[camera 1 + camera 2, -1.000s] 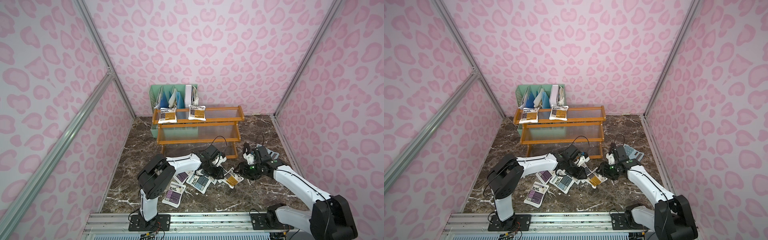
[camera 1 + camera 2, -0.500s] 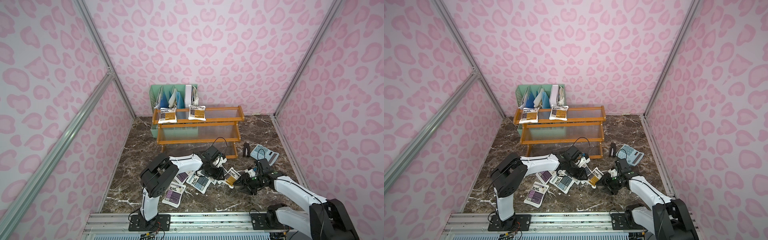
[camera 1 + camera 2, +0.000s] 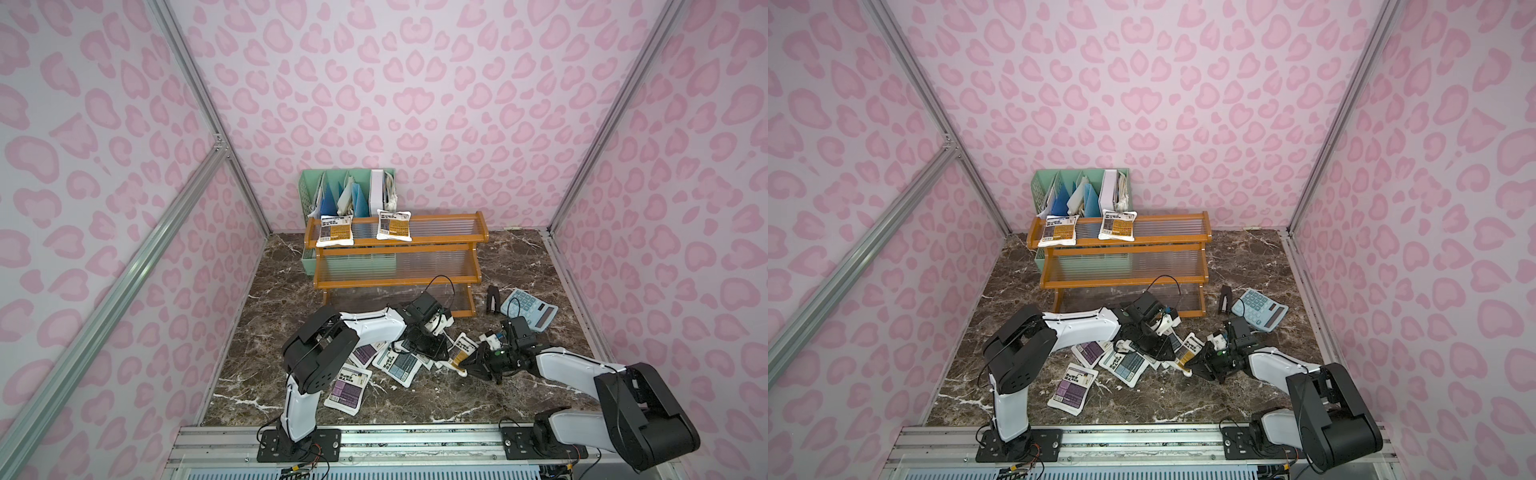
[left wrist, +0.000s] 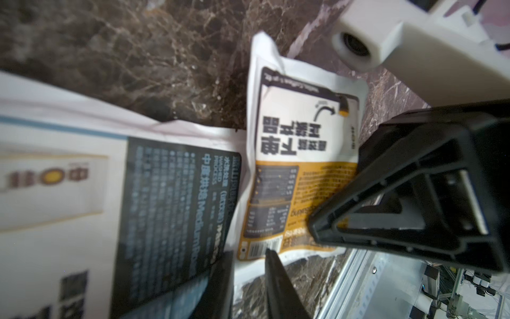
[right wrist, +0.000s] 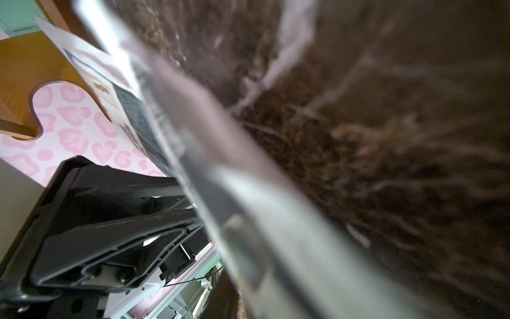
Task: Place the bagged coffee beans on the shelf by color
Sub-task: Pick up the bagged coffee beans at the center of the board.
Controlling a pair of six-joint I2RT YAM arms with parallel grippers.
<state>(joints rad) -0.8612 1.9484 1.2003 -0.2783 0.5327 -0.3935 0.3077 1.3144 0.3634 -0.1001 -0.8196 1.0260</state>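
**Right tool (image 3: 469,368) clamped tight on the edge of the orange pouch (image 3: 460,352), which lies on the surface (image 3: 415,399); left tool (image 3: 435,352) narrow just beside it.**

In both top views we see the shelf (image 3: 395,243) well apart from the tools, with the shelved pouches (image 3: 334,230) side by side on its top tier and the loose pouches (image 3: 400,365), blue and purple, under the left arm. Only the left wrist view shows the left tool's fingers (image 4: 276,284) slightly apart with marble between them, and the right tool's black finger lying over the orange pouch's edge. Our right wrist view is mostly blur: a pouch edge close to the lens and shelf wood behind.
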